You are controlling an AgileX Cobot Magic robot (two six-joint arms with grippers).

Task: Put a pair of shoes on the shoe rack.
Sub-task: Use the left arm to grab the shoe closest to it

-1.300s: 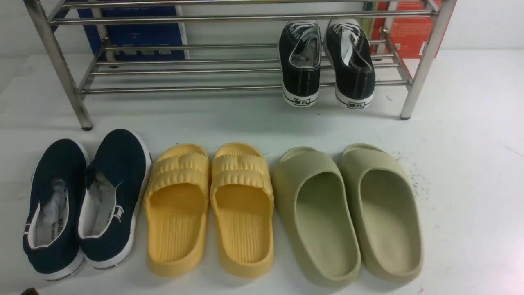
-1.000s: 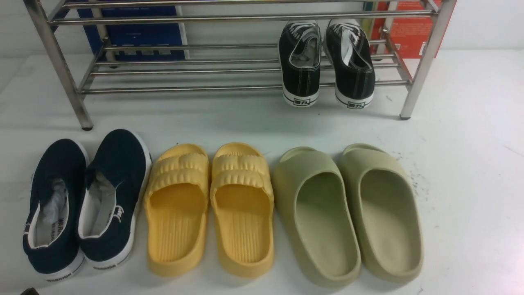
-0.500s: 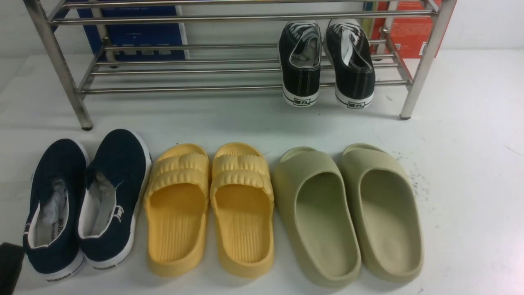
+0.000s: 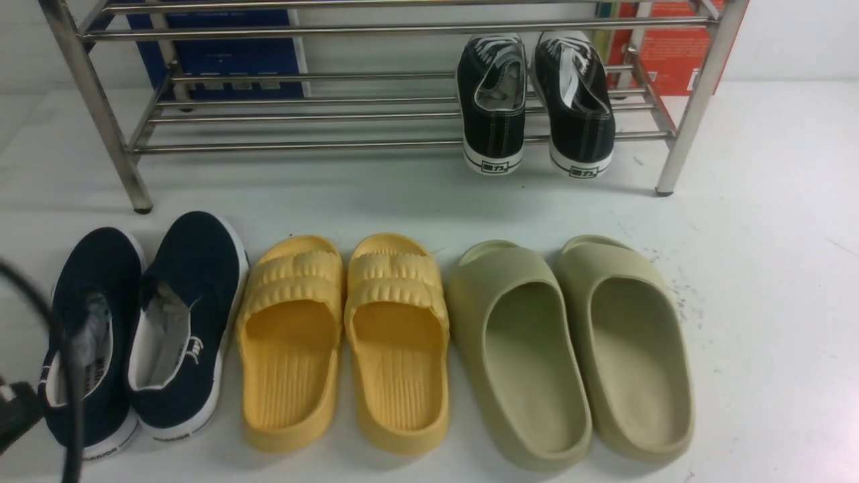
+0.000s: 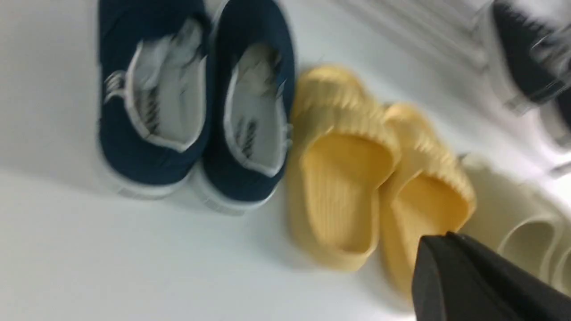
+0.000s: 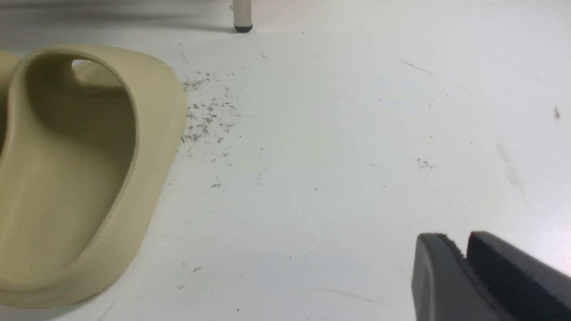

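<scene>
Shoes [image 4: 194, 268] on floor before the shoe rack [image 4: 302, 144].
My left pincer [image 5: 441, 249] is closed, empty; my right pincer [image 6: 466, 245] stands slightly parted.

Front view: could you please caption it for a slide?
Navy slip-ons, yellow slides and beige slides lie before the rack; black sneakers sit on it.

Yellow ribbed slides [image 4: 396, 335] and pale olive slides [image 4: 570, 349] sit side by side on the scuffed white bench [image 4: 772, 268] before me, heels toward me; black lace-up sneakers [image 4: 493, 107] stand farther back on my right, a blue box [image 4: 221, 54] and a red box [image 4: 671, 54] behind
</scene>
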